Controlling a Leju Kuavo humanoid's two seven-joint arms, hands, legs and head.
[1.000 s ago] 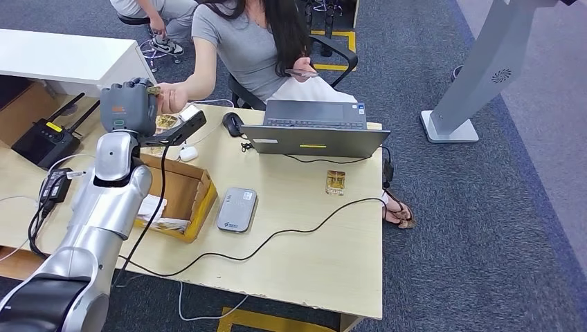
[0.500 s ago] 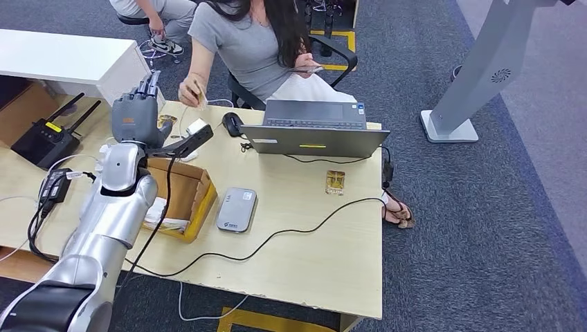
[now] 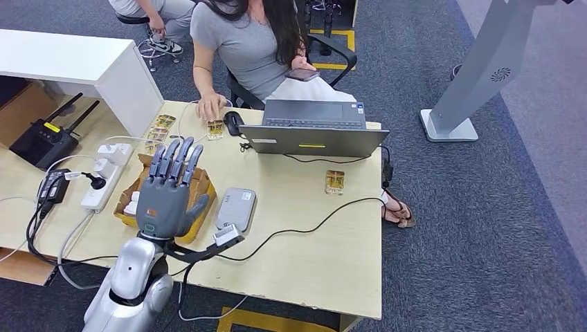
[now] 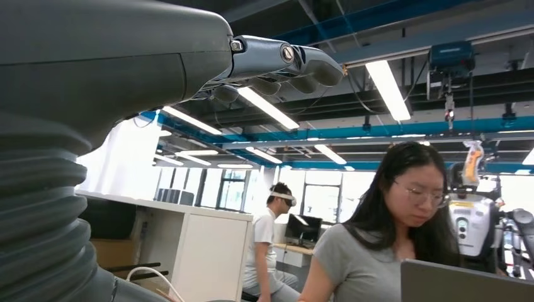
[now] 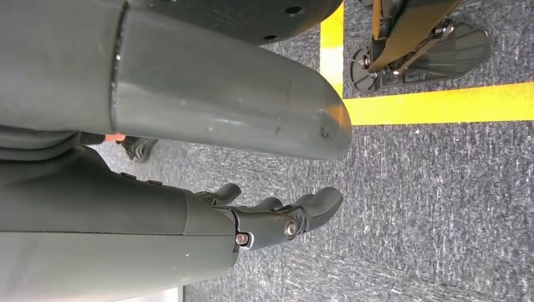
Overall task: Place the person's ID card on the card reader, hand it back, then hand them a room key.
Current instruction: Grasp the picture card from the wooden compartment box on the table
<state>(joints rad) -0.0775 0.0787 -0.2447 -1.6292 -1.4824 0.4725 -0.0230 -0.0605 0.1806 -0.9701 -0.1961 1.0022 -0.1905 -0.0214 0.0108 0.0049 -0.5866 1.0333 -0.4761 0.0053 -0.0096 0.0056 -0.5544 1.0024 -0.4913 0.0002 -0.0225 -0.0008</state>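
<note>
Left hand (image 3: 166,194) has pulled back from the person's side to the near edge, now over the cardboard box (image 3: 197,190); fingers spread, holding nothing. The card (image 3: 215,128) is with the person now, under their hand (image 3: 210,107) on the far table. Right hand (image 5: 277,217) hangs empty, fingers loosely apart. Handover looks complete.

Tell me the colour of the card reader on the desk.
Light grey card reader, best in the head view.
</note>
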